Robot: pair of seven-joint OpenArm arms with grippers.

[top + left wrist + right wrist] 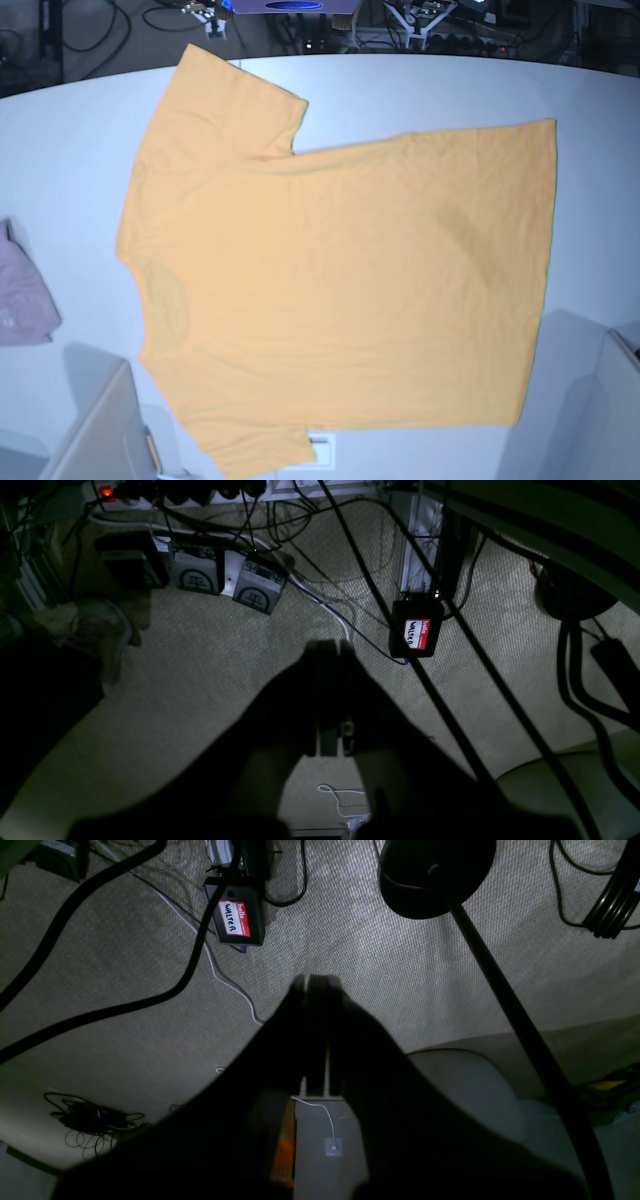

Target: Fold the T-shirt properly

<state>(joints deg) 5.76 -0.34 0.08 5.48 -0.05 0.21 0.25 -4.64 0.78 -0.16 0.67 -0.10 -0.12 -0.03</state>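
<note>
The light-orange T-shirt lies spread flat on the white table in the base view, with its collar to the left, its hem to the right and both sleeves out. My left gripper is a dark silhouette with its fingers pressed together, hanging over the carpet floor off the table. My right gripper looks the same, shut and empty over the floor. Neither gripper touches the shirt. In the base view the gripper tips show at the top edge, beyond the table.
A small mauve-pink cloth lies at the table's left edge. Below the grippers are carpet, many black cables and a black box with a red name sticker, which also shows in the right wrist view. A lamp base stands there too.
</note>
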